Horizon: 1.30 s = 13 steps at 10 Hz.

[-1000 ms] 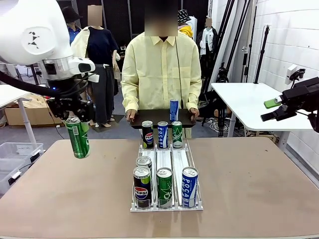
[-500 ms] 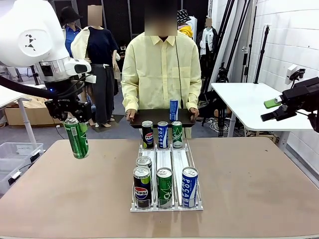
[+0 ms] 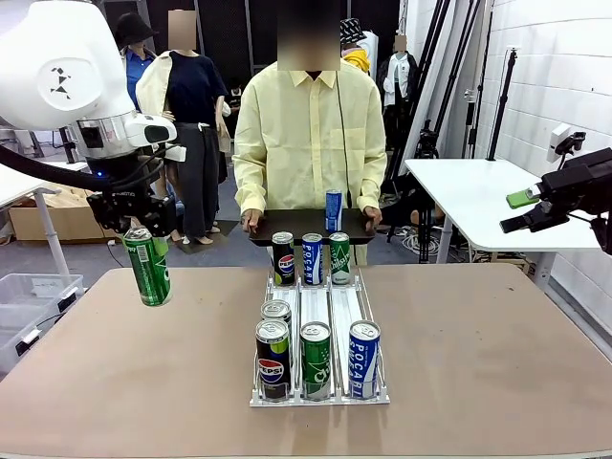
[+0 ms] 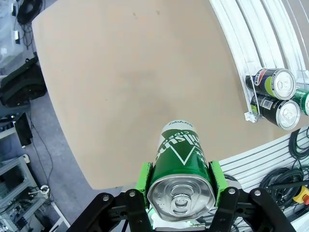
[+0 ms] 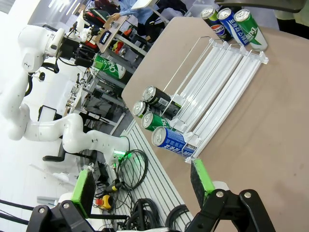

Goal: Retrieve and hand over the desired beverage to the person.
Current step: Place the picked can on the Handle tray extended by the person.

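Left gripper (image 4: pixel 181 193): clamped on green Chilsung Cider can (image 3: pixel 147 266), aloft, left of rack (image 3: pixel 319 330) holding Pepsi (image 3: pixel 273 357) and Pocari (image 3: pixel 363 359) cans. Right gripper (image 5: pixel 145 191): jaws wide, empty. Person (image 3: pixel 310 134) beyond rack.

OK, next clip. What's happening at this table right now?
The left gripper is shut on a green can, holding it in the air over the table's left side. The right gripper is open and holds nothing. A clear rack on the table carries more cans at both ends. The person stands at the far side holding a dark tray with a blue can standing on it.
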{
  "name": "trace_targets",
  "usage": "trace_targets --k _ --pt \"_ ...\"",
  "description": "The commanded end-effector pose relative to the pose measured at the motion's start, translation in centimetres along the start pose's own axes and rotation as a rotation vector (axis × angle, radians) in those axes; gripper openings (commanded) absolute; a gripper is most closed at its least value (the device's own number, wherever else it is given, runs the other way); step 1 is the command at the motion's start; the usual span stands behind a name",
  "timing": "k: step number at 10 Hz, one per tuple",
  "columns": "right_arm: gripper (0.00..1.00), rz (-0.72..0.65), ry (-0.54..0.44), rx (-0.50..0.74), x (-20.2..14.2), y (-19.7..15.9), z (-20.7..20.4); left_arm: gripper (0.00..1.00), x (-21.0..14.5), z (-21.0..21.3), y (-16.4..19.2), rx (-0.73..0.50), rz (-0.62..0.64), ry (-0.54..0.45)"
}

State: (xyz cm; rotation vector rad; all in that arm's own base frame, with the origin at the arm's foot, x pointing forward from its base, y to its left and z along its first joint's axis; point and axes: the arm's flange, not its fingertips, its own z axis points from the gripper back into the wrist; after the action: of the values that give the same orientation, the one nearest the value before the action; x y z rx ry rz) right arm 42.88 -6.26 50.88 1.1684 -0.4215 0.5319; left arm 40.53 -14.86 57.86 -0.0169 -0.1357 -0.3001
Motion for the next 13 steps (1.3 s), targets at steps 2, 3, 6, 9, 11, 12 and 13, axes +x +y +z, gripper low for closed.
trace_targets --k 2,3,6,9,11,12,13 --pt "1.0 0.002 -0.006 0.0 0.11 0.06 -0.05 0.0 -0.08 0.41 0.17 -0.001 0.007 -0.003" --pt "1.0 0.002 -0.006 0.0 0.11 0.06 -0.05 0.0 -0.08 0.41 0.17 -0.001 0.007 -0.003" --pt "1.0 0.002 -0.006 0.0 0.11 0.06 -0.05 0.0 -0.08 0.41 0.17 -0.001 0.007 -0.003" --pt "1.0 0.002 -0.006 0.0 0.11 0.06 -0.05 0.0 -0.08 0.41 0.17 -0.001 0.007 -0.003" --pt "1.0 0.002 -0.006 0.0 0.11 0.06 -0.05 0.0 -0.08 0.41 0.17 -0.001 0.007 -0.003" --pt "1.0 0.002 -0.006 0.0 0.11 0.06 -0.05 0.0 -0.08 0.41 0.17 -0.001 0.007 -0.003" --pt "1.0 0.002 -0.006 0.0 0.11 0.06 -0.05 0.0 -0.08 0.41 0.17 -0.001 0.007 -0.003"
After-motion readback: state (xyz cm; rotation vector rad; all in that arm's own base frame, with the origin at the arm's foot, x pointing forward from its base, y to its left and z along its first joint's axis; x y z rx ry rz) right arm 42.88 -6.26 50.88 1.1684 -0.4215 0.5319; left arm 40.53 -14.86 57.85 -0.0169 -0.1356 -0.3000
